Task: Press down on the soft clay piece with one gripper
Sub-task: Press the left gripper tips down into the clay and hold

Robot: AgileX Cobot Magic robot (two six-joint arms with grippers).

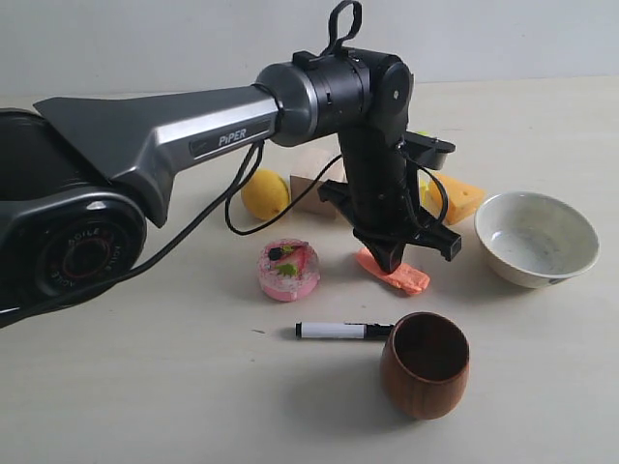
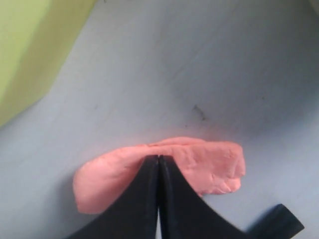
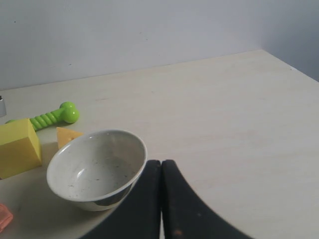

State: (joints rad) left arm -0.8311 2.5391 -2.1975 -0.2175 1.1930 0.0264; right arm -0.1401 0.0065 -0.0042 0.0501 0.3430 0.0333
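Left wrist view shows the left gripper [image 2: 158,160], its fingers [image 2: 142,199] pressed together, with the tips on the soft clay piece [image 2: 214,167] on the counter [image 2: 199,59]; pressing seems underway, lifting is not yet done.

Robotics lab bench: PiPER arm [image 1: 193,135], bare worktop [image 1: 145,406], blank wall [image 1: 145,39], toy cake [image 1: 288,270] and cheese [image 1: 462,201] near the hand [image 1: 387,263].

— We see soft, even light in the exterior view; the cup [image 1: 425,363] throws only a faint shadow on the surface [image 1: 145,387].
— Our left wrist view is bluish and blurred: the clay [image 2: 214,167] has soft edges, and the yellow-green shape [image 2: 30,50] is fully out of focus.
— In the right wrist view the bowl [image 3: 97,169] is sharp, the right end effector [image 3: 160,162] a dark, featureless mass.
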